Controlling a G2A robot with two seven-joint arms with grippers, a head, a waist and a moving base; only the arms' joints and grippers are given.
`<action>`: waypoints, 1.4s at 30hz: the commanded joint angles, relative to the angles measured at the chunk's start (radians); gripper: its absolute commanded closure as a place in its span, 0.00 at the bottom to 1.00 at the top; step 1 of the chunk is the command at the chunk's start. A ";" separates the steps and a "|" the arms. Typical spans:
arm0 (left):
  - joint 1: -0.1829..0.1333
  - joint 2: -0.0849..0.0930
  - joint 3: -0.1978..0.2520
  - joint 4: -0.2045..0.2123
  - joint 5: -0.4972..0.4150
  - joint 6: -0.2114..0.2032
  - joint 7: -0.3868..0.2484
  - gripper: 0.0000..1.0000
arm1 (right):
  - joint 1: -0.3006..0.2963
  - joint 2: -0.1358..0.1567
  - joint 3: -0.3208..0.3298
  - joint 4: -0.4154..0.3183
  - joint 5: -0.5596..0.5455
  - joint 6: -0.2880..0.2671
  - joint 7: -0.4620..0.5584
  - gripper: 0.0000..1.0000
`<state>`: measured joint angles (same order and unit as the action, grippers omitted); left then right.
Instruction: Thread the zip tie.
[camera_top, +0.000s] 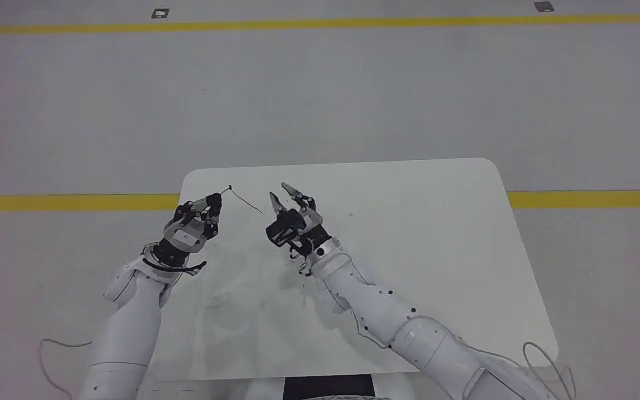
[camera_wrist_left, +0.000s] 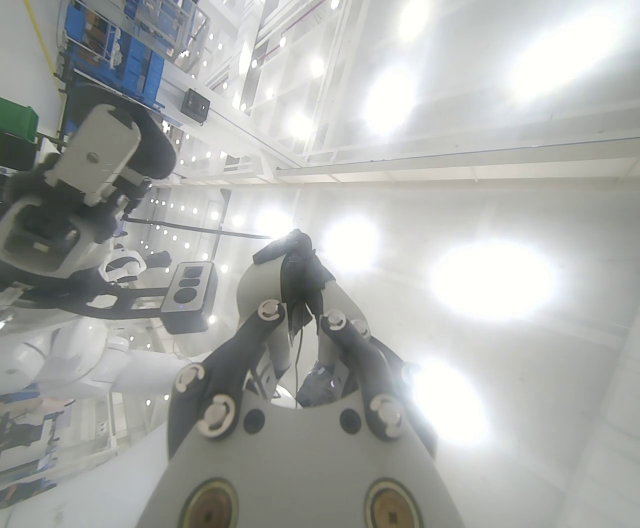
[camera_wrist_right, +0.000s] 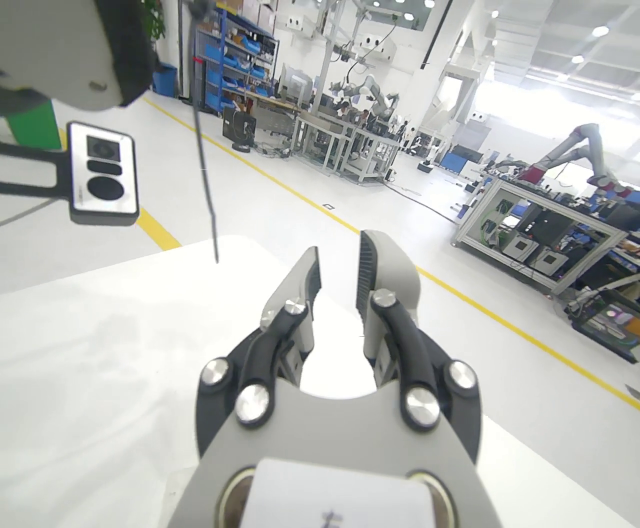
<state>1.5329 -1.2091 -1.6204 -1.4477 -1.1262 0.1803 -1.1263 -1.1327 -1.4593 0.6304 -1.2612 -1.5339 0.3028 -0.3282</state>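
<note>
A thin black zip tie (camera_top: 245, 200) hangs in the air above the white table (camera_top: 430, 230), near its far left corner. My left gripper (camera_top: 211, 204) is shut on one end of it; in the left wrist view the pads (camera_wrist_left: 300, 280) pinch the black end and the strap (camera_wrist_left: 200, 230) runs out sideways. My right gripper (camera_top: 285, 195) stands open just right of the strap's free tip. In the right wrist view its fingers (camera_wrist_right: 372, 270) are apart with nothing between them, and the zip tie (camera_wrist_right: 205, 170) hangs beside them, tip pointing down at the table.
The table's far edge (camera_top: 340, 166) lies just behind both grippers. A yellow floor line (camera_top: 90, 202) runs past the table's sides. Bare tabletop stretches to the right and toward the front.
</note>
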 joint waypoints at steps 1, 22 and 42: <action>0.000 0.000 0.000 0.000 0.000 0.000 0.000 1.00 | -0.017 0.010 0.036 -0.019 0.031 -0.057 -0.023 0.00; 0.008 0.004 -0.005 -0.005 0.017 -0.008 -0.011 1.00 | -0.069 0.034 0.158 -0.090 0.179 -0.204 -0.060 0.00; 0.000 0.030 -0.040 0.127 -0.006 -0.038 -0.216 1.00 | -0.217 0.074 0.408 -0.287 0.485 -0.422 0.057 0.00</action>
<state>1.5325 -1.1803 -1.6575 -1.3202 -1.1266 0.1421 -1.3419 -1.3454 -1.3859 1.0344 -1.5419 -1.0557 -0.1170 -0.2706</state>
